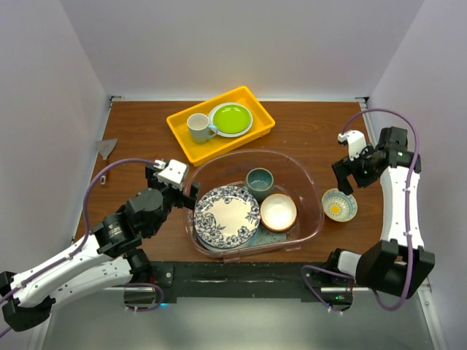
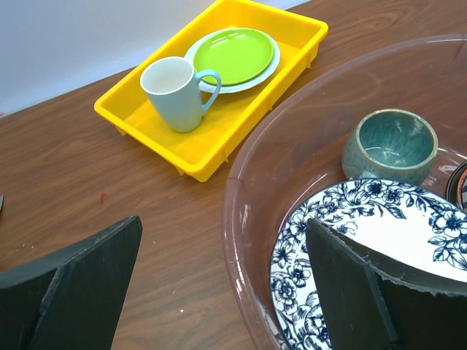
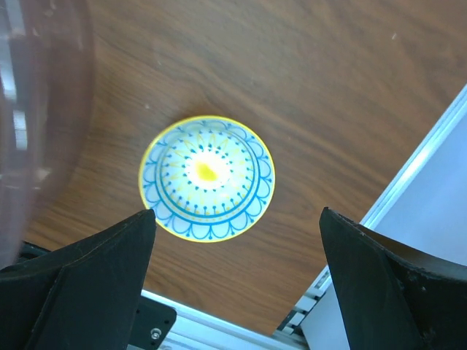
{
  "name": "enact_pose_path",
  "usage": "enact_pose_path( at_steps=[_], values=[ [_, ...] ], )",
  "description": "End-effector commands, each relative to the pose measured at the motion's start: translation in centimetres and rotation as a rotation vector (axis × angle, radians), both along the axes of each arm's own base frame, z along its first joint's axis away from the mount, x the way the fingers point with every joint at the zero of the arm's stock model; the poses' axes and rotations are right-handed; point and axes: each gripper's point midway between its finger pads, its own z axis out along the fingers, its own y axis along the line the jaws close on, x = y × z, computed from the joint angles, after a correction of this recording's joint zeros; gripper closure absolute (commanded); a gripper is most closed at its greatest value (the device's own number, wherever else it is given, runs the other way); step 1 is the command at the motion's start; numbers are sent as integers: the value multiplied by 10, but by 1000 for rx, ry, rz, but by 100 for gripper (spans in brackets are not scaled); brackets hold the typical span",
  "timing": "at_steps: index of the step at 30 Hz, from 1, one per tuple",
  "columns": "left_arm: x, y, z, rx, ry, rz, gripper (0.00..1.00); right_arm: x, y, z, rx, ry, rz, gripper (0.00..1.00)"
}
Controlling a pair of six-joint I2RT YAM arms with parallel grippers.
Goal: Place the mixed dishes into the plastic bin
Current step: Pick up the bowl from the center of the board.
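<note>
The dishes are nearly all in the bin (image 1: 303, 182) at the middle of the table: a blue-floral plate (image 1: 228, 214) at its near left, a teal bowl (image 1: 260, 181) upright behind it, and a tan bowl (image 1: 279, 211) just right of the plate. One small bowl (image 1: 339, 205), yellow at the centre with blue lines round it, sits on the bare wood just outside the bin's right wall, close to it but not touching as far as I can see. The right gripper (image 1: 343, 181) hangs right above that bowl with its jaws spread wide and nothing between them; from its own camera the bowl lies between the two fingers and a little to the left. The left gripper (image 1: 184, 195) is over at the bin's left rim, jaws also spread and empty, one finger above the table and the other above the floral plate. At the back of the table a yellow tray (image 1: 182, 135) holds a white mug (image 1: 197, 127) and a green plate (image 1: 231, 118).
</note>
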Motion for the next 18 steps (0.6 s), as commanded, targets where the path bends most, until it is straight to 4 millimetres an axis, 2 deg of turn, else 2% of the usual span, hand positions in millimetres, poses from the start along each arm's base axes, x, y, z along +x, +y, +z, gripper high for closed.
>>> enact_pose_path(
  at_steps=[1, 2, 6, 13, 18],
  values=[
    [2, 0, 2, -3, -16, -8, 0, 4, -16, -27, -21, 47, 1, 1],
    [2, 0, 1, -3, -16, -8, 0, 2, -18, -42, -14, 85, -8, 1],
    [2, 0, 1, -3, -13, -9, 0, 8, -34, -75, -11, 139, -49, 2],
    [4, 1, -2, 2, -9, 2, 0, 18, -53, -110, -39, 184, -87, 7],
    [6, 2, -4, 6, -5, 8, 0, 18, -44, -129, 26, 236, -63, 19]
  ],
)
